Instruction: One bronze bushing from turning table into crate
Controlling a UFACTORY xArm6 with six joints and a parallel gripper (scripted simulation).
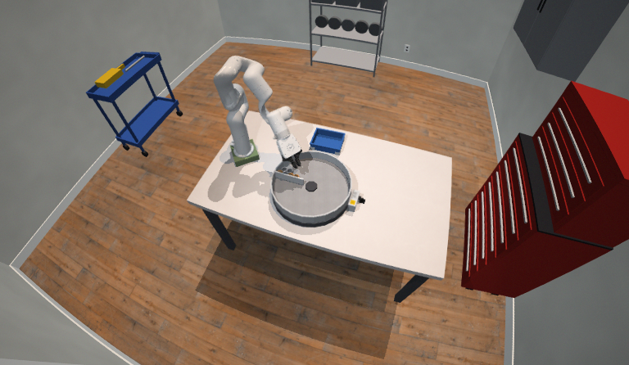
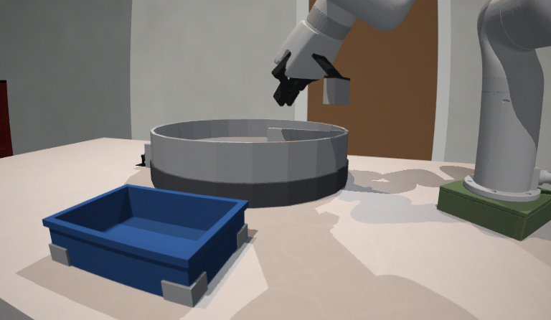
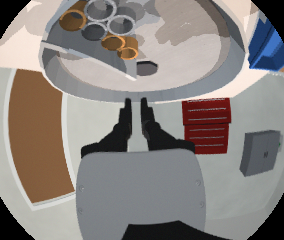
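Note:
My gripper (image 1: 296,165) (image 2: 285,102) (image 3: 136,105) is shut to a narrow gap with nothing between its fingertips. It hangs tilted above the turning table (image 1: 324,205) (image 2: 243,162) (image 3: 194,62), higher than its rim. In the wrist view one bronze bushing (image 3: 73,24) lies at the upper left, a second bronze bushing (image 3: 113,44) near the middle, and a third, smaller bronze bushing (image 3: 131,44) beside it. Several grey bushings, such as one grey bushing (image 3: 121,17), lie among them. The blue crate (image 1: 328,138) (image 2: 121,268) (image 3: 271,42) is empty.
A thin upright divider (image 1: 289,178) (image 3: 89,57) stands in the turning table beside the bushings. A dark hub (image 1: 311,186) (image 3: 147,68) is at its centre. A small sensor box (image 1: 353,200) sits outside the rim. Grey corner brackets (image 2: 179,293) hold the crate on the white table (image 1: 399,204).

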